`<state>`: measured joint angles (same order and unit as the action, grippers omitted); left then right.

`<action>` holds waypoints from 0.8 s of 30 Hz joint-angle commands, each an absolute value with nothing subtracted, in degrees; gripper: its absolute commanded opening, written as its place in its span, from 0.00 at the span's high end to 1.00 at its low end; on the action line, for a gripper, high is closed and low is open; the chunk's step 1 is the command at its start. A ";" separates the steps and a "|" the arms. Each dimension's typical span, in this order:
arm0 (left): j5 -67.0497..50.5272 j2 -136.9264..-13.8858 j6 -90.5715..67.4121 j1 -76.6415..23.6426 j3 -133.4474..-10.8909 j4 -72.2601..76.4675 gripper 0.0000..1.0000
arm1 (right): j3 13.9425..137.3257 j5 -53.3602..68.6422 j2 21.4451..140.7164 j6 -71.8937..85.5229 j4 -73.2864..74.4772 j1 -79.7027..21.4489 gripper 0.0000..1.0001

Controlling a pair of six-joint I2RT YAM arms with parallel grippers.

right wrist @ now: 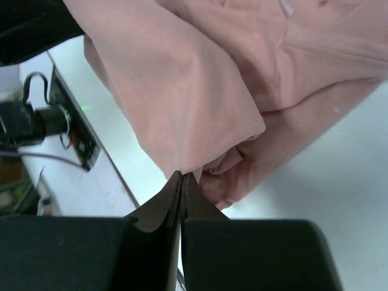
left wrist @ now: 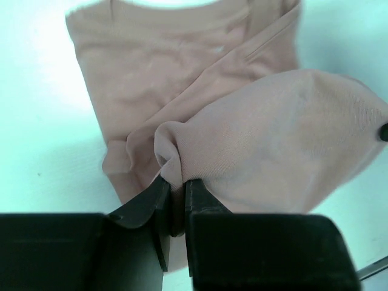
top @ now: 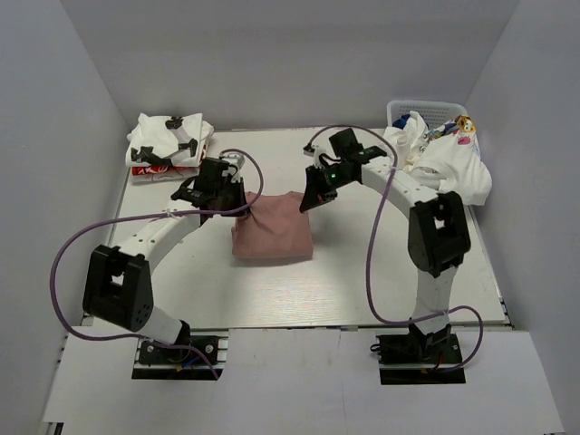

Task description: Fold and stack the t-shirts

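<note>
— At the centre of the table (top: 362,281), what lies there?

— 1 pink t-shirt (top: 272,228), partly folded into a rough square, plain side up. Most of it rests flat on the white top; its 2 far corners are drawn up off the surface.

— Who has the corners?

— At the shirt's 10 o'clock corner, the left gripper (top: 220,204) is clamped on a bunched fold of the pink cloth. The left wrist view shows the fold squeezed between both fingers (left wrist: 200,203), with a loose flap ballooning toward 2 o'clock and the neckline lying flat at 12.

— And the other side?

— At the shirt's 1 o'clock corner, the right gripper (top: 313,201) has its jaws pressed together. The right wrist view shows a point of pink fabric running down into the tips, so it is pinching the same shirt by a thin edge. More folds hang slack beside it.

— Are the 2 arms touching?

— No, they stand apart, with the shirt's far edge between them.

— What else is on the table?

— At the table's 10 o'clock, folded white t-shirts (top: 168,145) with black prints sit in 1 pile, well apart from the pink one. At 2 o'clock a heap of white t-shirts (top: 449,163) spills from a white mesh basket (top: 426,107) over its near rim, with a cartoon print showing near the top. The right arm's upper link stands just in front of that heap.
</note>
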<state>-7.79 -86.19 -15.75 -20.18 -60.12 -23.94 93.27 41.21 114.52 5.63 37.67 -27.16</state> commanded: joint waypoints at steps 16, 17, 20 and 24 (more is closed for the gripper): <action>3.60 -106.68 -18.11 -16.36 -76.73 -24.08 1.00 | 110.45 21.97 131.79 9.50 27.15 -24.17 1.00; 2.91 -108.27 -18.98 -15.74 -78.12 -24.08 1.00 | 113.70 22.06 133.14 8.01 27.94 -24.08 1.00; 1.76 -113.89 -20.91 -14.42 -81.72 -25.83 1.00 | 116.89 21.19 136.22 6.42 30.14 -24.43 0.91; 0.63 -114.62 -25.04 -13.71 -81.66 -25.84 0.62 | 108.14 20.39 129.31 6.06 25.76 -24.52 0.74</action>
